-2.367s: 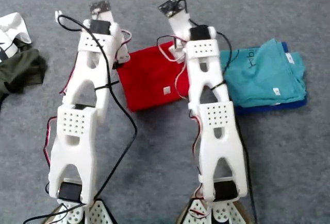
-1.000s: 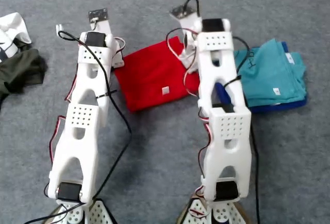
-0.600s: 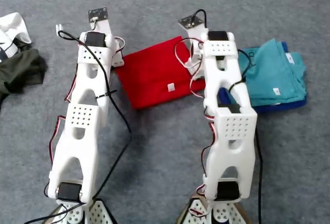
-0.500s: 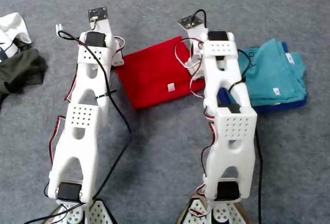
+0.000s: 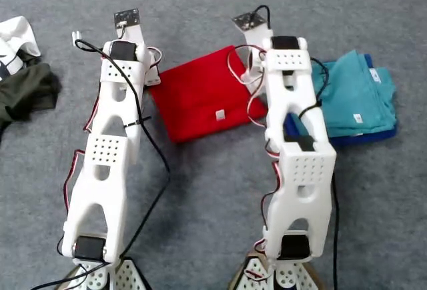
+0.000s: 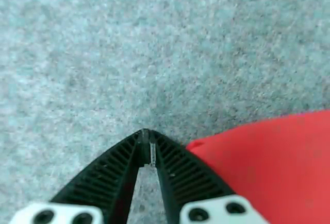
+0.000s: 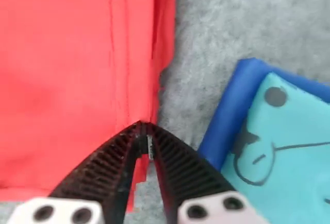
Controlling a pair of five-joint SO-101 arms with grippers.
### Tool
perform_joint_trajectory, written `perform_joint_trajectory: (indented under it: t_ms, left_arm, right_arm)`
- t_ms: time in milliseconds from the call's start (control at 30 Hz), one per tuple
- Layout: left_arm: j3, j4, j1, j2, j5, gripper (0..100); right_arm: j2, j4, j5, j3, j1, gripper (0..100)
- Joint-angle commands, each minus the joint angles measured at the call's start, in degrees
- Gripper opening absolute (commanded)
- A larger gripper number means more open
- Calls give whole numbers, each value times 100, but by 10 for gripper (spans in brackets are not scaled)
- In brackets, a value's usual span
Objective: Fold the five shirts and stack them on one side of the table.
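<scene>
The right arm has swung away from the left arm since the earliest high view, and the red shirt (image 5: 197, 100) has slid slightly with it toward the stack. The red shirt is lying folded flat on the grey table (image 5: 200, 203) between the two arms. The right gripper (image 7: 145, 127) is sitting at the red shirt's stack-side edge with its tips pressed together against the layered hem, not gripping it. The left gripper (image 6: 145, 131) is resting over bare table just beside the red shirt's opposite corner, with its tips pressed together on nothing. Just beside the red shirt, past the right arm, the teal shirt (image 5: 347, 97) is lying folded on top of the blue shirt (image 5: 363, 137). Well apart from the red shirt, on the far side of the left arm, a dark green shirt (image 5: 27, 93) and a white shirt (image 5: 17, 37) are lying crumpled and touching. Judgement: two shirts are stacked, the third is folded, and the step in hand is straightening the folded red shirt where it lies. The next move calls for keeping the right gripper shut and moving it back over the red shirt, leaving the shirt flat on the table without disturbing the folds.
</scene>
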Motion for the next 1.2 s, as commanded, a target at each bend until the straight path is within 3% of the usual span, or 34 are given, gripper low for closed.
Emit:
perform_joint_trajectory:
  t_ms: [0, 333, 567, 900, 1167]
  left_arm:
    - [-246, -185, -62, -40, -26, 19]
    - [-246, -211, -53, -40, -26, 19]
    - [-246, -211, -62, -40, -26, 19]
    - [-246, -211, -70, -40, 9, 19]
    - [-246, -211, -53, -40, 9, 19]
  right_arm:
    - [-497, -70, -149, 31, 48, 2]
    - [-1930, 730, 53, 207, -391, 2]
    - [-1534, 422, 79, 505, -549, 3]
    - [-444, 141, 176, 497, -215, 3]
    - [585, 949, 167, -936, -13, 3]
